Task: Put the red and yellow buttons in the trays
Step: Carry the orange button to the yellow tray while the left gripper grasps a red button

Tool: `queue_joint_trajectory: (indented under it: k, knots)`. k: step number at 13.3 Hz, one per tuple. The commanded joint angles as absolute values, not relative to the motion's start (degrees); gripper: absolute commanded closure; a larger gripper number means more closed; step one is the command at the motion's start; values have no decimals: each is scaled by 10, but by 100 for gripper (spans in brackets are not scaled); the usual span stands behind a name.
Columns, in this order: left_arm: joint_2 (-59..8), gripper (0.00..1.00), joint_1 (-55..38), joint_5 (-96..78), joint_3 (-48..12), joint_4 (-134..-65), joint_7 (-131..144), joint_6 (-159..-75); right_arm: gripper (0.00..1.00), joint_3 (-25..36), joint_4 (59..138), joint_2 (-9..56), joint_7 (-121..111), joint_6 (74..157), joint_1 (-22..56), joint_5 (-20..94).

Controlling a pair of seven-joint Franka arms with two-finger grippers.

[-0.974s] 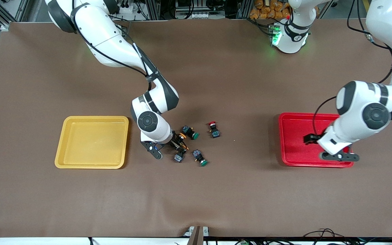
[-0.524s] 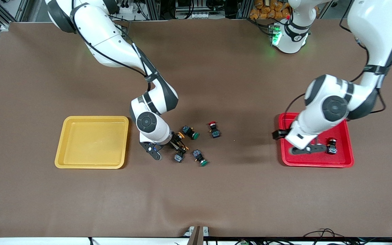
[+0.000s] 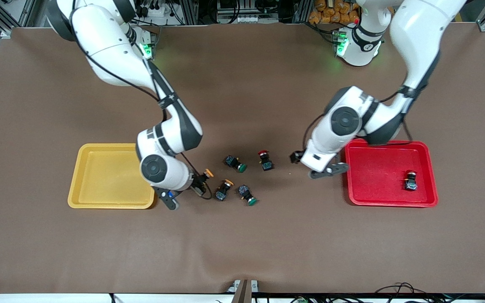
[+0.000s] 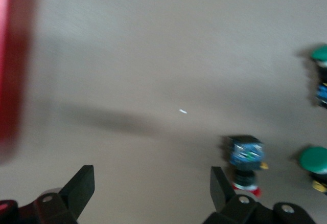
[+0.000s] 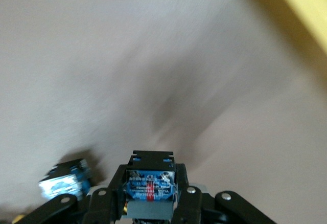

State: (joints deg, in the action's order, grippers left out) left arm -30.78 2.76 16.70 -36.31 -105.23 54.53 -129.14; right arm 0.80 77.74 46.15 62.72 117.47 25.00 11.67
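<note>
Right hand (image 3: 200, 184) now clamping yellow button (image 3: 206, 173), lifting it off surface (image 3: 267, 244) beside yellow tray (image 3: 112, 202); I'm steering toward that tray next. Left hand (image 3: 316, 166), fingers apart and empty, leaving red tray (image 3: 390, 202), where red button (image 3: 410, 181) is lying, heading over second red button (image 3: 264, 160). Other yellow button (image 3: 223, 188) still waiting on surface among green ones (image 3: 246, 194).

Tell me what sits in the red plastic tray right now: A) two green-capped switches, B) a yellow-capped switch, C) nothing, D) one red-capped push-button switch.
D: a single black-bodied switch with a red cap lies in the red plastic tray, toward the left arm's end.
</note>
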Motion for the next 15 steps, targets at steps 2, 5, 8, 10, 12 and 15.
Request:
queue_joint_trajectory:
  k: [2,5,8,10,12,15]
  knots:
    - [-345,0,-17,199,-359,-1045,622,-1336,100,4,788,424,478,1115,188,115]
    - [-394,0,-52,285,-358,-1031,726,-1379,100,4,794,405,357,1075,137,100]
    - [-453,0,-80,399,-358,-979,846,-1379,100,10,817,366,207,1040,84,54]
    - [-470,0,-99,422,-348,-969,870,-1379,100,11,857,341,107,1047,44,25]
    - [-472,0,-125,420,-324,-968,871,-1379,100,11,868,339,56,1047,19,8]
    - [-470,0,-152,413,-295,-967,871,-1379,100,11,926,329,7,1106,-11,-30]
